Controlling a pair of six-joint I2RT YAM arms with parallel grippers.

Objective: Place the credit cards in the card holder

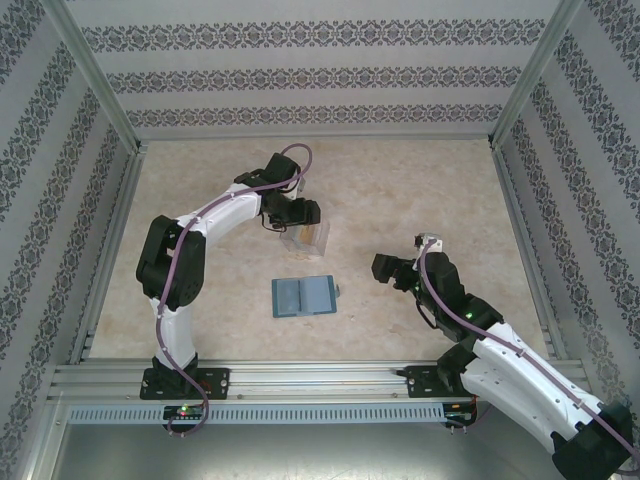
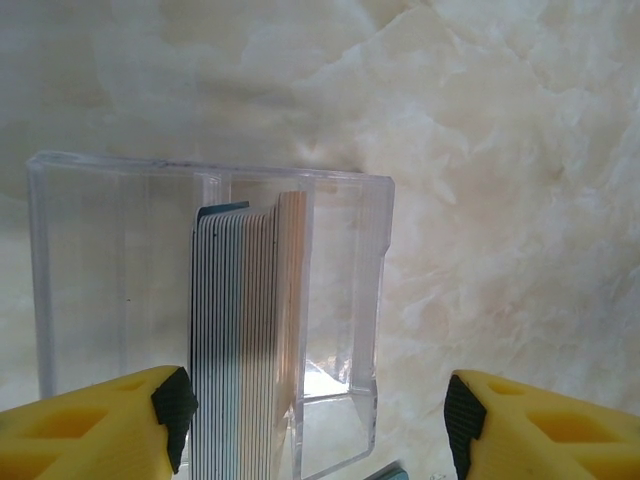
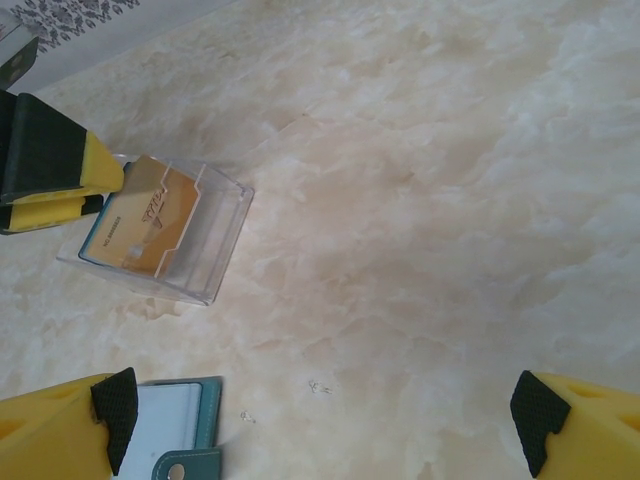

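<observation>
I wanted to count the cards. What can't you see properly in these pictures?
Left wrist: the card stack in the clear case runs off the bottom edge, its lines too fine to count.
Right wrist: the front card's print is too small; the bottom edge cuts off the teal card holder.
Top: the holder's pockets are too small to check.

A: What sort of place was it?
B: Lab robot cell. Aluminium extrusion frame (image 1: pixel 93 72), patterned panel walls (image 1: pixel 300 75), marble-look tabletop (image 1: pixel 420 190), robot arms (image 1: pixel 180 255) bolted to a rail (image 1: pixel 320 380).
</observation>
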